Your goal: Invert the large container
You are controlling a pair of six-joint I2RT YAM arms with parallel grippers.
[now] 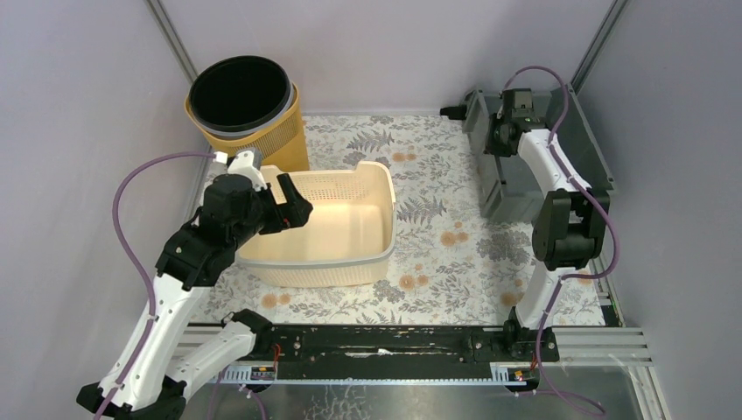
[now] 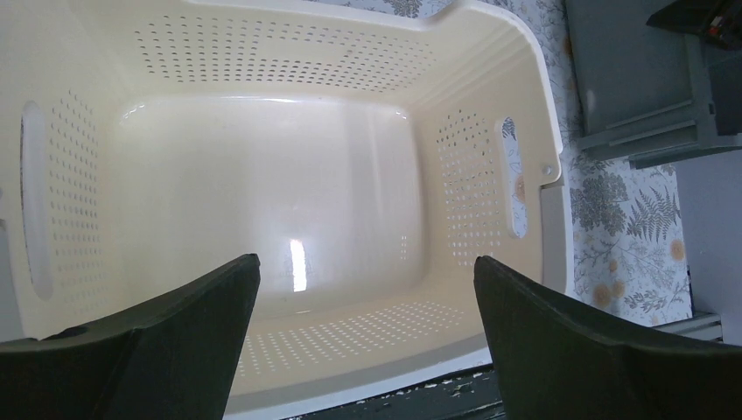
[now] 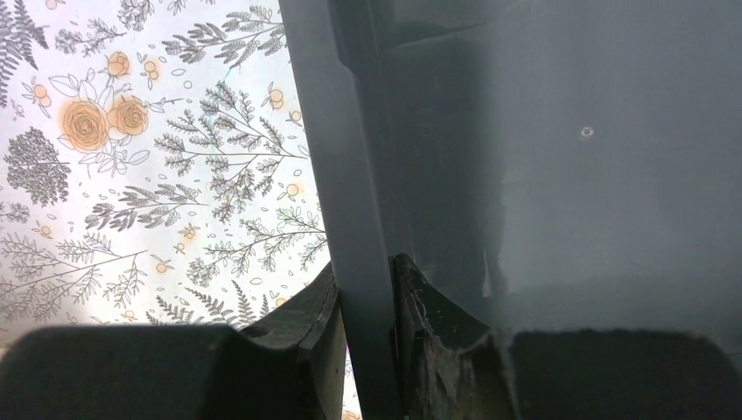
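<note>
The large grey container stands at the right side of the table, its open side up. My right gripper is shut on its left wall. In the right wrist view the two fingers of the right gripper pinch that grey wall, one outside and one inside the container. My left gripper hangs open over a cream perforated basket. The left wrist view shows the left gripper spread wide above the basket's bare floor, touching nothing.
A yellow bin with a black liner stands at the back left, just behind the basket. The floral mat lies between basket and grey container. Grey panels close in both sides. A black rail runs along the near edge.
</note>
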